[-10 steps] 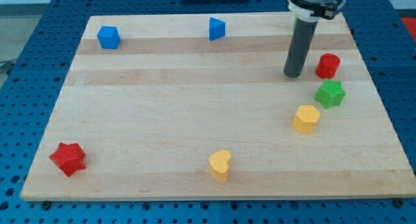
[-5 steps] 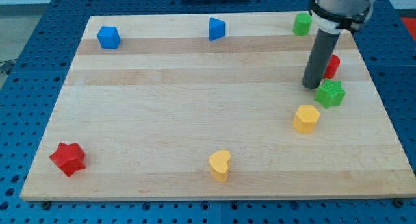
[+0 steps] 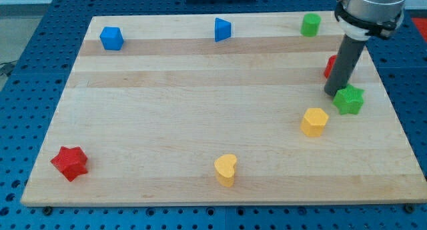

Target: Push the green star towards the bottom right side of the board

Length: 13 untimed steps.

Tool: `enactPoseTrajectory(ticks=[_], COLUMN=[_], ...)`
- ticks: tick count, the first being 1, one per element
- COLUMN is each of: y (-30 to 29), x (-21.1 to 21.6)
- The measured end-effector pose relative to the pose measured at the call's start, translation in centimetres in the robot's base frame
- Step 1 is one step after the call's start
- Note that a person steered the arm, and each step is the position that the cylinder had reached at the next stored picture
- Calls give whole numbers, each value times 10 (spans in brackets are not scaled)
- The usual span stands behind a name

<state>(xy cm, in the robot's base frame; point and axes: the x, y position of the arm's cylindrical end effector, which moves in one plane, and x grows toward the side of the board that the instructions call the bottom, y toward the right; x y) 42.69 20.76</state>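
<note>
My tip (image 3: 335, 93) sits at the upper-left edge of the green star (image 3: 349, 100), touching or just about touching it; the contact point is hard to make out because the dark rod overlaps the star's edge. No pincer on this arm, only the straight rod, so there is nothing to read as wide, narrow or holding. The arm above the rod is cut off by the view's top edge.

Green star lies on the wooden surface (image 3: 200, 117) near the view's right edge, roughly mid-height. A red block (image 3: 329, 66) is mostly hidden behind the rod, only a sliver showing on the rod's left side; shape can't be told. Yellow hexagon-like block (image 3: 314, 121) sits just to the lower left of the star, apart from it.

A green block (image 3: 309, 24), roughly cylindrical, is near the top right of the surface. Blue triangular block (image 3: 222, 29) at top centre, blue cube (image 3: 111, 38) at top left. Red star (image 3: 70, 163) at bottom left, yellow heart (image 3: 226, 169) at bottom centre. All of these are well apart from the tip.
</note>
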Motion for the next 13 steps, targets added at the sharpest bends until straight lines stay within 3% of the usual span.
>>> enactPoseTrajectory(ticks=[1,2,3,6,13], y=[12,12,12,40,44], x=[1,40,52,35,97])
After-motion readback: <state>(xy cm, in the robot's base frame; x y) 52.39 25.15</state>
